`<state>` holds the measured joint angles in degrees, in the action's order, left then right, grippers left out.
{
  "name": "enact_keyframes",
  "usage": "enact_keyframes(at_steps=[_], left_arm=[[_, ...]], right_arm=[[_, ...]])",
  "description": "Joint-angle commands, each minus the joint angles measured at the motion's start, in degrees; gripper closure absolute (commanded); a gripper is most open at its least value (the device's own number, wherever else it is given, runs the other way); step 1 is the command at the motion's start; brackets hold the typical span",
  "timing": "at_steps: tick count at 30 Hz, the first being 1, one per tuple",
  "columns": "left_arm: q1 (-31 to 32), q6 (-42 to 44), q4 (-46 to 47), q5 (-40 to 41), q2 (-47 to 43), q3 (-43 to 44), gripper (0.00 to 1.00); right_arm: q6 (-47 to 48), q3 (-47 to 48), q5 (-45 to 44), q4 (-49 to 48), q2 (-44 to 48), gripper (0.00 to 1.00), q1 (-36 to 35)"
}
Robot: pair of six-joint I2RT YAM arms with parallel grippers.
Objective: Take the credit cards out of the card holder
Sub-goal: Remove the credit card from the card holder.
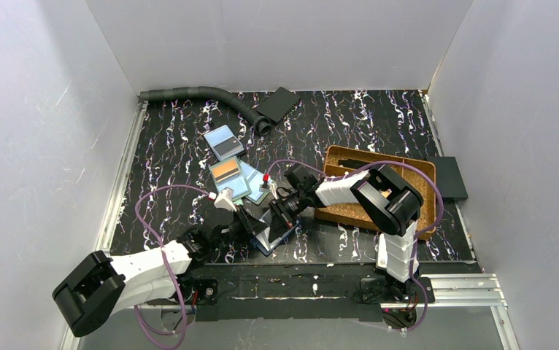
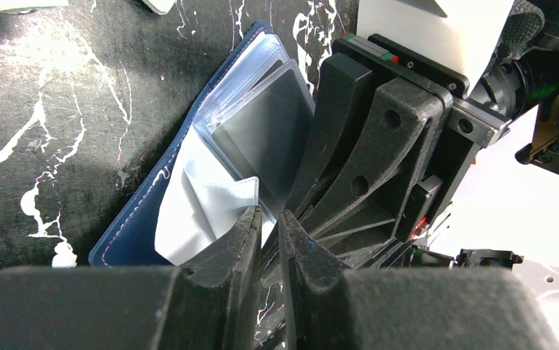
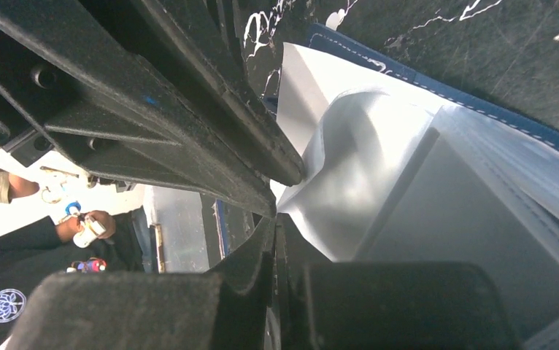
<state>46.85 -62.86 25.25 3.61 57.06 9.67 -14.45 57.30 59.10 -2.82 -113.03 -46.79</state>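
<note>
At 6 o'clock on the black marbled table [image 1: 167, 153], between the two arms, the card holder [image 1: 272, 240] lies open, navy cover down, clear pages fanned upward. Jaws of the left gripper [image 2: 269, 224] stand nearly together with a thin slit, tips at the raised corner of a clear sleeve page [image 2: 203, 204]; whether they pinch it cannot be told. Fingers of the right gripper [image 3: 273, 237] are pressed together on the page's raised corner, meeting the left tips from 2 o'clock. One blue-grey card [image 2: 262, 138] sits inside a sleeve. Loose at 11 o'clock from the holder: an orange card [image 1: 225, 170] beside a teal card [image 1: 251, 184], and a light blue card [image 1: 223, 141] just beyond at 12 o'clock. A brown woven tray [image 1: 349, 213] lies at 3 o'clock of the holder
</note>
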Motion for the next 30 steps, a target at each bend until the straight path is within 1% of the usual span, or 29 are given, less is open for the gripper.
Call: enact_keyframes(at_steps=[1,14,16,21,30], left_arm=[[0.18,-0.13,0.47,0.58,0.52,0.36,0.86],[0.21,-0.52,0.43,0.42,3.83,0.91,0.88],[0.2,-0.89,0.45,0.52,4.51,0.79,0.89],[0.17,-1.37,0.43,0.69,5.73,0.54,0.92],[0.18,-1.73,0.34,0.5,5.74,-0.21,0.95]], right_arm=[[3.6,1.02,-0.3,2.29,1.02,0.91,-0.49],[9.95,3.05,-1.37,8.78,1.99,0.91,-0.49],[12.97,3.94,-1.76,11.59,2.15,0.91,-0.49],[24.27,7.49,-3.46,21.33,2.29,0.91,-0.45],[32.13,9.82,-5.19,28.03,2.46,0.9,-0.38]])
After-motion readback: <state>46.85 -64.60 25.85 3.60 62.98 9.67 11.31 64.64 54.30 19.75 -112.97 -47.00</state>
